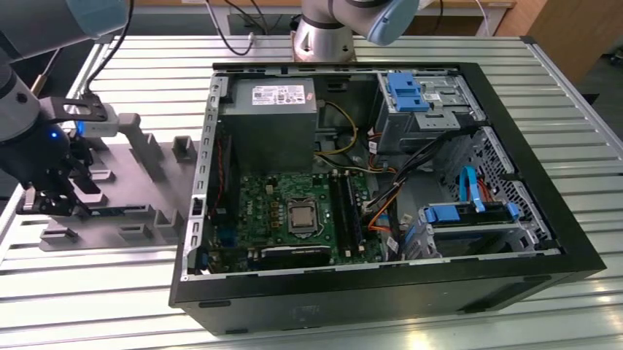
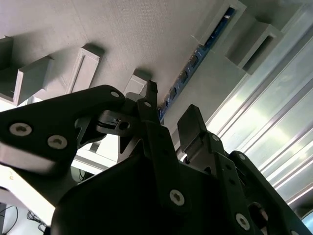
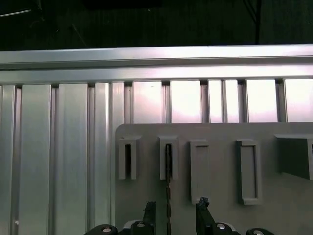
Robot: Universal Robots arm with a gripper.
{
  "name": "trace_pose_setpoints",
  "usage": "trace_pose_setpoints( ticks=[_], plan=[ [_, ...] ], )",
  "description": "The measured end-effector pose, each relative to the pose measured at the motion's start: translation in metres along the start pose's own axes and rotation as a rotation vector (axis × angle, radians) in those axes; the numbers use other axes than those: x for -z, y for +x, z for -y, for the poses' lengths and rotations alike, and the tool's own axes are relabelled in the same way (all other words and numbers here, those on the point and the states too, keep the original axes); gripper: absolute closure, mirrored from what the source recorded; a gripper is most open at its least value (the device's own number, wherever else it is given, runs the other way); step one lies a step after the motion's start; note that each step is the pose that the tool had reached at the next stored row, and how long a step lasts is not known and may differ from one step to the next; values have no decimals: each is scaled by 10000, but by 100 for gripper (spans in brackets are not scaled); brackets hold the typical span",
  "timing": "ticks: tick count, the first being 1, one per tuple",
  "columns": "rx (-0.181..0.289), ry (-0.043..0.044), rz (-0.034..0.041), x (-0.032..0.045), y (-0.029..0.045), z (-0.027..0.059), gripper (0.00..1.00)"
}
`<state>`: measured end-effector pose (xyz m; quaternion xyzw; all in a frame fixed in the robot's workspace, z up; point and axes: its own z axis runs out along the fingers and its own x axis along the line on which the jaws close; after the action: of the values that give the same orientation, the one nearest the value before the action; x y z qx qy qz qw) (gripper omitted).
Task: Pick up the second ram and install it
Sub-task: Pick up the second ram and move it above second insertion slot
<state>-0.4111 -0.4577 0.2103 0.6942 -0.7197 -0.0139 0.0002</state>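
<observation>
Straddling the upright second ram (image 3: 168, 169) in the grey fixture (image 3: 279, 215), gripper (image 3: 175, 205) jaws open, holding nothing; fixture blocks (image 3: 199, 171) flank it.

Grey arm (image 1: 326, 40), pale-blue caps (image 1: 389, 18), seemingly black jaws.

A: How much of the second ram (image 2: 193, 61) can you see in the second wrist view?
B: One long face, with its row of dark chips. Its near end goes behind the end effector (image 2: 172, 100), whose body is cut off by the picture's edge.
A: And in the first wrist view?
B: It is a dark line seen edge-on, with chips too small to tell. It runs out of the frame, and the grey fixture (image 3: 274, 210) is cropped as well.
A: And the exterior view?
B: At nine o'clock the end effector is a dark shape over the fixture, hiding what lies under it. The arm (image 1: 14, 109) is cut off there, and its base (image 1: 326, 40) is cut off at twelve o'clock.
</observation>
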Motion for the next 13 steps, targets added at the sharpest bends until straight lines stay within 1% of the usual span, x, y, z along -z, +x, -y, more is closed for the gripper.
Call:
trace_pose_setpoints(
  ticks=[9, 13],
  plan=[
    [35, 51, 1, -116, 4, 2, 55],
    [36, 56, 0, -131, 5, 2, 55]
  ],
)
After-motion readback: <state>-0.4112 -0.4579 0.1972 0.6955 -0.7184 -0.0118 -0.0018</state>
